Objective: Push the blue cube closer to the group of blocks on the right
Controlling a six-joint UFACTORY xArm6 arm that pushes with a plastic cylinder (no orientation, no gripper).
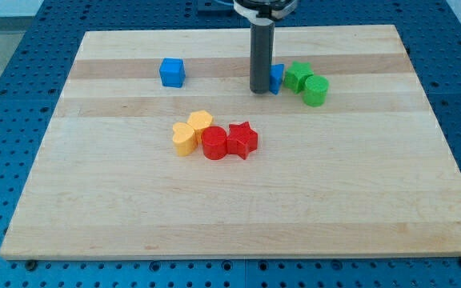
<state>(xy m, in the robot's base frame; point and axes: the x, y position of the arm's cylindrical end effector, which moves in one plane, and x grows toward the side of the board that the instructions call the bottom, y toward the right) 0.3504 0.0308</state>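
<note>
Leaving blue cube (171, 72) well left of my tip (260, 90).

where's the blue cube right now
The blue cube sits alone in the view's upper left of the board, well left of my tip.

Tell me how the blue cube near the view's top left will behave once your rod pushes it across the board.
The blue cube sits flat on smooth wood, so it should slide, not roll. It looks small and light; an off-centre push would probably turn it. My tip is well to its right, beside another blue block.
</note>
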